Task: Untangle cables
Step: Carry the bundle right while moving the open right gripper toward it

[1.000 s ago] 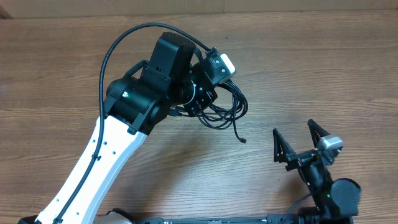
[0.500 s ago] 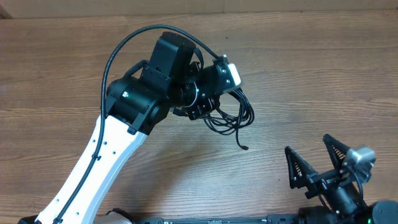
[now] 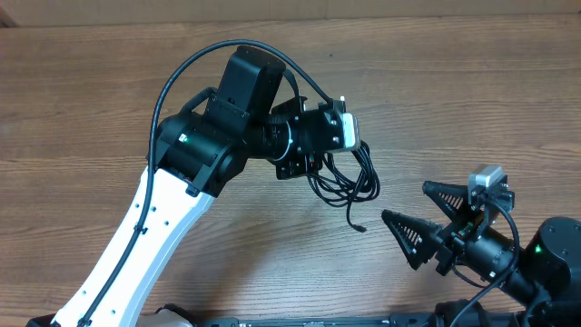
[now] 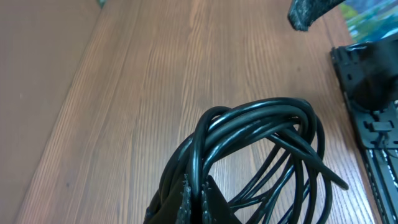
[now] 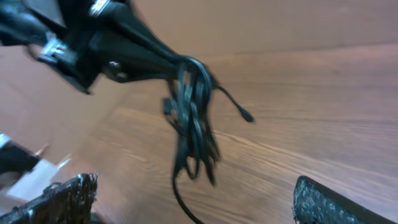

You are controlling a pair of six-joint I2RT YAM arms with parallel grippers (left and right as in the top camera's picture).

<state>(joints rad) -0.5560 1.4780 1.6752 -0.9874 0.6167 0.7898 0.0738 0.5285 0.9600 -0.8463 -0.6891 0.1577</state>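
The cables are a tangled bundle of thin black cords hanging above the wooden table. My left gripper is shut on them. In the left wrist view the loops fan out from between its fingers, which pinch a strand. One loose end with a small plug dangles toward the front. My right gripper stands wide open at the front right, its tips pointing left at the bundle and apart from it. In the right wrist view the cables hang ahead of the right gripper, with nothing between its fingers.
The wooden table spreads around both arms. The left arm's own thick black wire arches over its elbow. A black base rail lies along the table's edge by the right arm.
My left gripper has carried the bundle to the right. The right gripper rose, then turned so its open fingers point left at the cables.
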